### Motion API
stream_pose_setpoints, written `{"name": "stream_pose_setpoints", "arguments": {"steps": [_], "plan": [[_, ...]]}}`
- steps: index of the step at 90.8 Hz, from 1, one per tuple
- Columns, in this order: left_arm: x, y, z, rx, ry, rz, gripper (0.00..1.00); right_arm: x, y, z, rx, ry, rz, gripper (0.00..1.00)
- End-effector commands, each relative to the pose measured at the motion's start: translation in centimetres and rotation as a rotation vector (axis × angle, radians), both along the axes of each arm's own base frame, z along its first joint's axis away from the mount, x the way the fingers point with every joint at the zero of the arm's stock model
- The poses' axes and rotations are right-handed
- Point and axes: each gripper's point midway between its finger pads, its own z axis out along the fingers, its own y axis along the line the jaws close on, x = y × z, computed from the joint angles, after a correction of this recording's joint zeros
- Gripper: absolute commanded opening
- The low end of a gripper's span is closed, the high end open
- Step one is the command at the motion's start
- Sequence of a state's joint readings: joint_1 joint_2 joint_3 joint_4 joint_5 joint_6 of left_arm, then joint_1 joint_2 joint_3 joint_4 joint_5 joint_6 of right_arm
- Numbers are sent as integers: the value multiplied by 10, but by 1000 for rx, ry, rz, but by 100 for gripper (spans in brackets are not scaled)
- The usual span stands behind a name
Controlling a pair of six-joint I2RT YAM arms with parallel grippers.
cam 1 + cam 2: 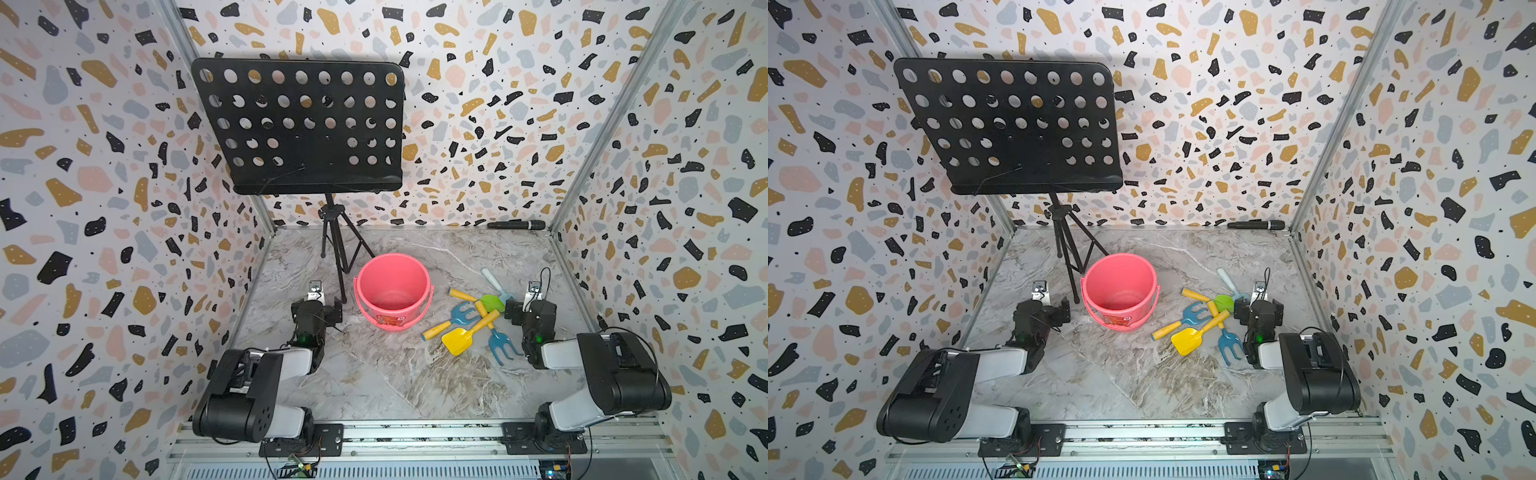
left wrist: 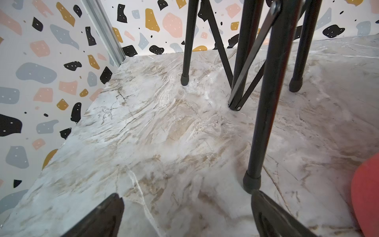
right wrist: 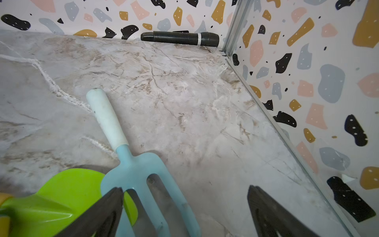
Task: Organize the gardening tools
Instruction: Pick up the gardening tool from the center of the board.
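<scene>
The gardening tools lie in a loose pile on the marble floor, right of a pink bucket [image 1: 392, 291]. In the pile are a yellow shovel [image 1: 459, 338], a green spade [image 1: 492, 302], two blue forked rakes [image 1: 461, 313] [image 1: 500, 347] with yellow-orange handles, and a pale-blue fork [image 3: 133, 170] with a white handle. My right gripper [image 3: 184, 187] stands open just over the pale-blue fork's tines and holds nothing. My left gripper [image 2: 186, 194] is open over bare floor left of the bucket, close to a stand leg [image 2: 264, 115].
A black music stand [image 1: 299, 124] on a tripod [image 1: 336, 249] rises behind the bucket. A black microphone [image 1: 515, 225] lies along the back wall near the right corner. Patterned walls close in the left, back and right sides.
</scene>
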State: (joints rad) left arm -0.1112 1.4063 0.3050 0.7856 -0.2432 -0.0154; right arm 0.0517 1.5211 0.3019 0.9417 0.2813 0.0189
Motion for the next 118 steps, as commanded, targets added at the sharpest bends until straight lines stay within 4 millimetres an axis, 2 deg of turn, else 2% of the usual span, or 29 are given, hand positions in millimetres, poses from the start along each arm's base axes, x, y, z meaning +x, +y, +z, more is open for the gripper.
{"name": "stream_pose_setpoints", "arguments": {"steps": [1,103,118], "plan": [[6,1,12,-5,-42,1,99,5,-1,10,8,-25,-11,100],[6,0,13,-6,-45,0,99,4,-3,14,8,-40,-24,100],[-4,18,24,-15,-76,106,99,-2,-3,26,6,-59,-20,100]]}}
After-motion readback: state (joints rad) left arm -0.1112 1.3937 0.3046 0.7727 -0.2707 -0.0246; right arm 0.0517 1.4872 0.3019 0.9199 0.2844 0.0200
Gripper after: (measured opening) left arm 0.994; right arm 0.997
